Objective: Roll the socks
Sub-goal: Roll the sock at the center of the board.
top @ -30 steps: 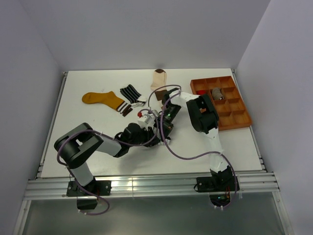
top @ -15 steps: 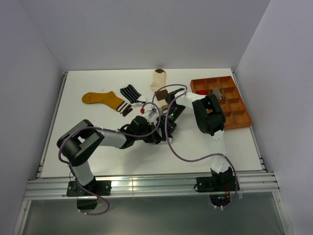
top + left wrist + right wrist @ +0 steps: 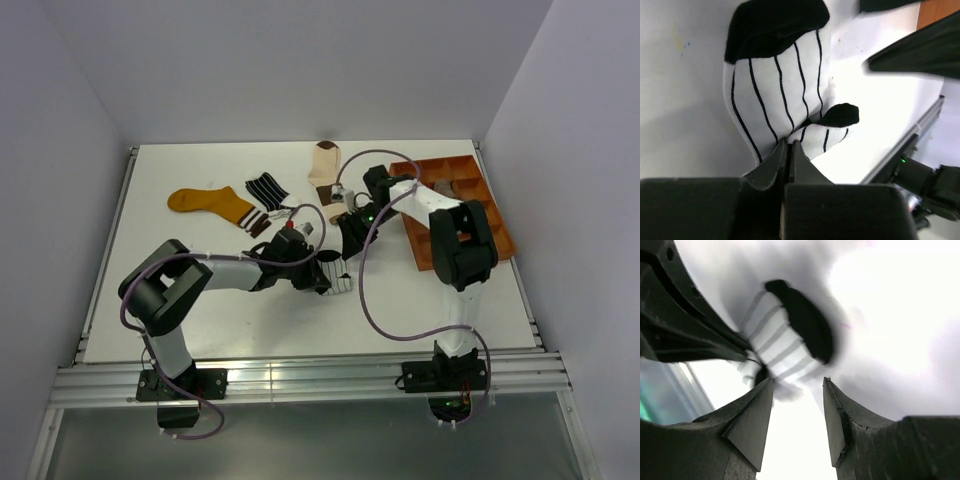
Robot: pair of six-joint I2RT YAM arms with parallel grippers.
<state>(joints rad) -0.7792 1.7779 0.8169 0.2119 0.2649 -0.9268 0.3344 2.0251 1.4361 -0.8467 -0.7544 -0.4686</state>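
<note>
A white sock with thin black stripes and a black toe [image 3: 775,90] lies on the table, partly folded over itself. My left gripper [image 3: 788,145] is shut on its near edge, pinching the fabric. From above, that sock [image 3: 338,283] shows just beyond my left gripper [image 3: 320,274]. Above the same sock [image 3: 785,340], which looks blurred in the right wrist view, my right gripper [image 3: 797,382] hangs open and holds nothing. Seen from the top, the right gripper [image 3: 351,238] is just behind the sock. Further back lie a mustard sock [image 3: 205,202], a black striped sock [image 3: 265,188] and a cream sock [image 3: 325,160].
The orange-brown compartment tray [image 3: 495,240] stands at the right, with my right arm [image 3: 440,215] reaching across its left part. Cables loop over the table between the two arms. The table's front edge [image 3: 300,355] is close to the left arm.
My left gripper has shut on the white striped sock. My right gripper has opened, let go and drawn back up and to the right.
</note>
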